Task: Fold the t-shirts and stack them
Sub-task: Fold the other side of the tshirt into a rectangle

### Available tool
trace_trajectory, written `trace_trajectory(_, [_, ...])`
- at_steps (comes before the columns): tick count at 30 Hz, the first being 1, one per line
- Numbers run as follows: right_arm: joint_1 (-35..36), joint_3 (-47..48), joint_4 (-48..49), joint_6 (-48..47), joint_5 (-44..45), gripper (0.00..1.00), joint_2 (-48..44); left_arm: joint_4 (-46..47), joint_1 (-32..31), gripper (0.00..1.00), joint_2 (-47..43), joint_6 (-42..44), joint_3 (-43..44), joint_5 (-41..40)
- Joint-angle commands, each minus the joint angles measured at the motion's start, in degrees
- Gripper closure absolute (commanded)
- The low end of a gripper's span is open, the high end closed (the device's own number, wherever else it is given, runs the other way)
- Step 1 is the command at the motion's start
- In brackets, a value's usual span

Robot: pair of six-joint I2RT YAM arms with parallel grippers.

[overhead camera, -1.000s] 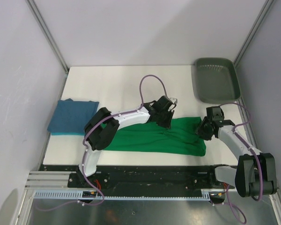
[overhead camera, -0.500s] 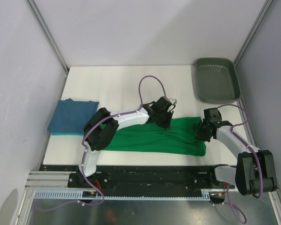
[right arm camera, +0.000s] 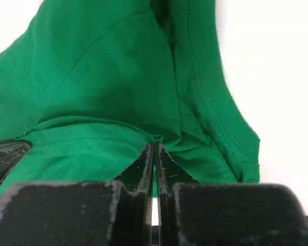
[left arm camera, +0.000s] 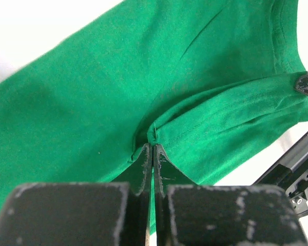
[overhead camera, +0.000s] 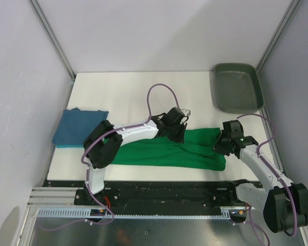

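The green t-shirt lies as a long folded band along the table's near edge. My left gripper is shut on a pinch of a fold within the shirt near the middle; the cloth bunches at the fingertips in the left wrist view. My right gripper is shut on the shirt's right end, with a fold of cloth caught between the tips. The teal blue t-shirt lies folded at the left of the table, apart from both grippers.
A dark grey-green tray sits at the back right corner. The white table stretches behind the green shirt. Grey walls close in left and right. A metal rail runs along the near edge.
My left gripper has shifted slightly left and toward me with the cloth. The right gripper has moved a little and closed on the shirt's right end. The shirt lies much the same.
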Motion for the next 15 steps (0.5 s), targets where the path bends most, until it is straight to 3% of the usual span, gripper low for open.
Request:
trace_trajectory(1, [3.2, -0.7, -2.9, 2.9, 1.3, 0.93, -2.5, 2.5, -0.7, 1.0, -4.3, 0.4, -2.3, -1.0])
trace_trajectory(7, [6.0, -4.4, -2.8, 5.5, 1.1, 0.88, -3.6, 4.1, -1.2, 0.99, -5.1, 0.7, -5.4, -1.1])
trace_trajectory(15, [6.8, -5.6, -7.2, 6.6, 2.5, 0.74, -11.1, 5.9, -2.0, 0.83, -7.0, 1.8, -8.3, -1.4])
